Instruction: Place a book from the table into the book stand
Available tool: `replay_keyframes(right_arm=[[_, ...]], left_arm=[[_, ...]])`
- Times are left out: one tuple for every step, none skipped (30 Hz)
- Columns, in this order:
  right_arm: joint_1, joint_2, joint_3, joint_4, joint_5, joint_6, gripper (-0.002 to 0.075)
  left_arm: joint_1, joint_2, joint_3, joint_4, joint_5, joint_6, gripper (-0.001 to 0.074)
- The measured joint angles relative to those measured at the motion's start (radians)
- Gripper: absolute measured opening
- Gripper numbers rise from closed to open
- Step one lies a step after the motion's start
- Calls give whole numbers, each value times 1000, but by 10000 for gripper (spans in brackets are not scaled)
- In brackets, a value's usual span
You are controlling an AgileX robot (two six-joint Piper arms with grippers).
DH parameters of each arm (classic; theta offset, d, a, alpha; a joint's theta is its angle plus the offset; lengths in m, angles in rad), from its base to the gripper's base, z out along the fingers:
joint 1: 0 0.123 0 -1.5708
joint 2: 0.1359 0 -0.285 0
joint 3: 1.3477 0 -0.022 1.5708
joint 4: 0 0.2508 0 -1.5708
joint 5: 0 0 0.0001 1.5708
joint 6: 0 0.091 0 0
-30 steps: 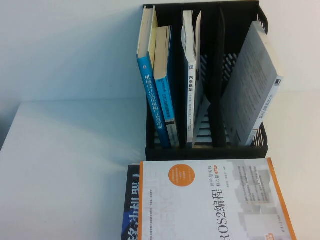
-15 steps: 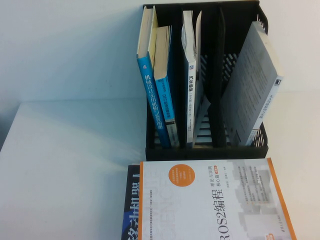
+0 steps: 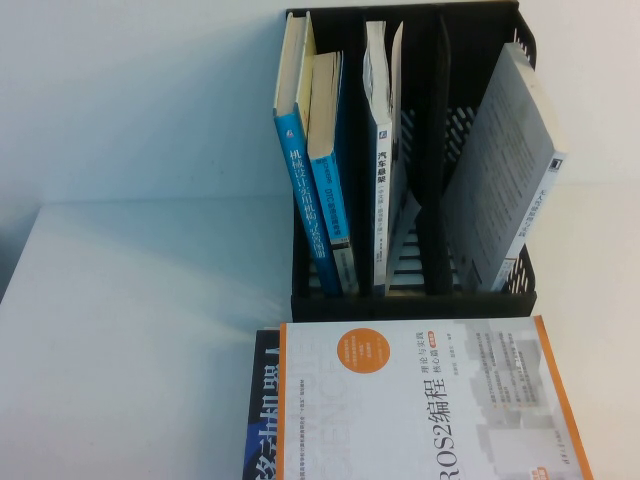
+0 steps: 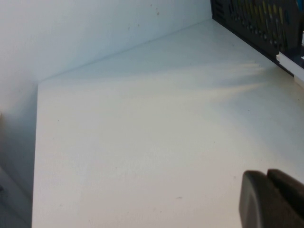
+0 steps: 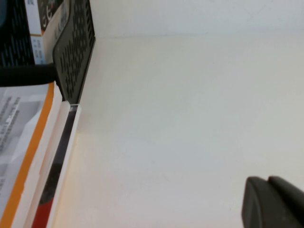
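The black book stand [image 3: 410,305] stands at the back of the white table [image 3: 140,330]. A grey-covered paperback [image 3: 510,170] leans tilted in its right slot; I cannot tell whether it is the blue and grey book, as no such cover shows. A dark book [image 3: 265,420] with pale characters lies under the white orange-edged ROS2 book [image 3: 430,410] in front of the stand. My left gripper [image 4: 268,190] is shut and empty over bare table left of the stand [image 4: 251,23]. My right gripper [image 5: 268,194] is shut and empty, right of the stand [image 5: 73,57]. Neither gripper shows in the high view.
Two blue-spined books [image 3: 310,190] stand in the stand's left slot and a white one [image 3: 383,190] in the middle slot. A white wall runs behind the table. The ROS2 book [image 5: 23,137] lies close against the stand's front.
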Motion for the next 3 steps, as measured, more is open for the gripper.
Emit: replay_keyframes(right_arm=[[0, 0, 0, 0, 0, 0, -3], [0, 0, 0, 0, 0, 0, -3], [0, 0, 0, 0, 0, 0, -3]], left_arm=[[0, 0, 0, 0, 0, 0, -4], [0, 0, 0, 0, 0, 0, -4], [0, 0, 0, 0, 0, 0, -4]])
